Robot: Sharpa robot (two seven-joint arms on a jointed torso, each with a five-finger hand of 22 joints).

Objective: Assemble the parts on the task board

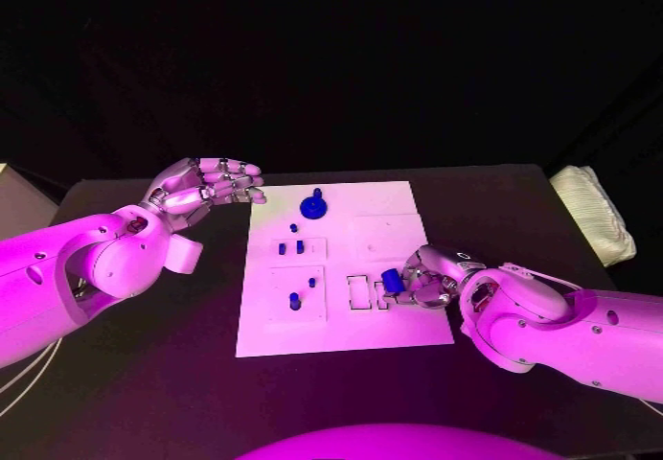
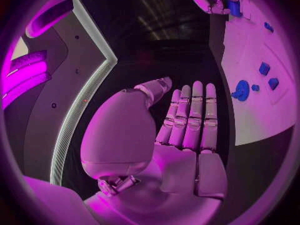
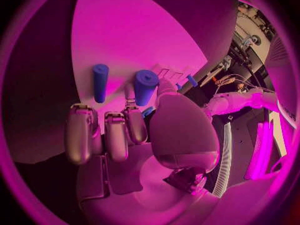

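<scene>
One blue part point(image 1: 393, 281), a short cylinder, is pinched in the fingers point(image 1: 416, 278) of our right hand point(image 1: 427, 279), just above the cut-out slots point(image 1: 362, 292) at the near right of the task board point(image 1: 387, 225). Its long axis looks roughly upright, so we judge this hand must lower it into a slot. Our left hand point(image 1: 207, 186) hovers over the tabletop point(image 1: 152, 374) beside the board's far left corner, fingers loosely apart and holding nothing, while other blue parts point(image 1: 294, 248) stand in the board.

The head view looks steeply down from above the counter point(image 1: 152, 383), taking in the whole task board point(image 1: 338, 268). The left wrist view sits close behind the left hand point(image 2: 181, 135), facing across the board's edge. The right wrist view sits tight behind the right hand point(image 3: 125, 135), just over the board, which all three views share
</scene>
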